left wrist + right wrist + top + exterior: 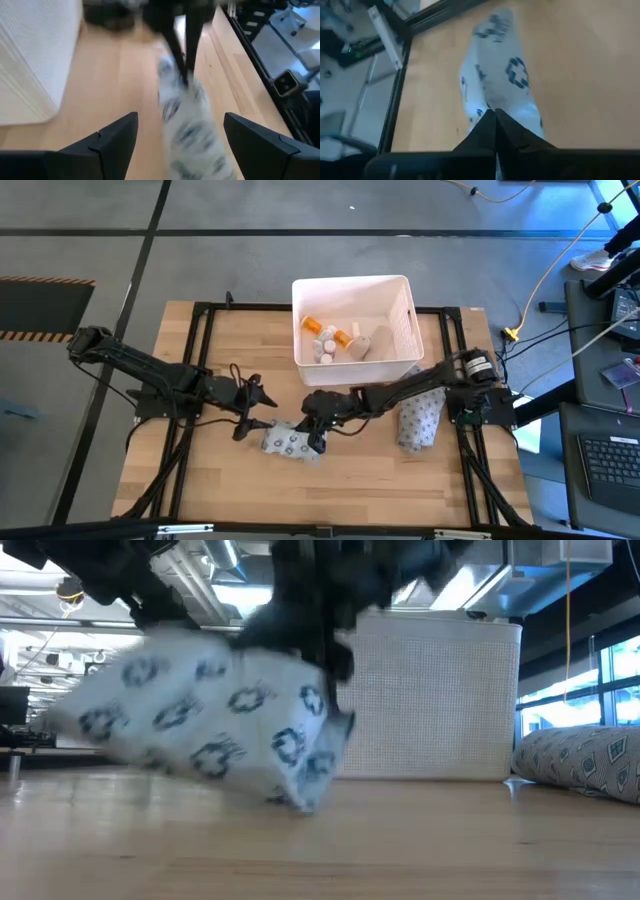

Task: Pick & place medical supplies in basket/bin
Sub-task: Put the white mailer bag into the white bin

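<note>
The flat grey packet printed with dark circles is held in front of the white bin, between my two grippers. My right gripper is shut on the packet's right end. My left gripper is open at the packet's left end. In the left wrist view the packet runs between the open fingers without plainly touching them. Orange pill bottles, white caps and a pale roll lie inside the bin. My right gripper pinches the packet's right end between its two shut fingers, coming from above at a slant and lying along the packet. In the low view the packet is tilted. Its lower corner is clear of the table top.
A second patterned soft pouch lies on the table to the right, under my right arm, and shows in the low view. The bin's tall wall stands just behind the packet. Bare wood lies along the table's near edge.
</note>
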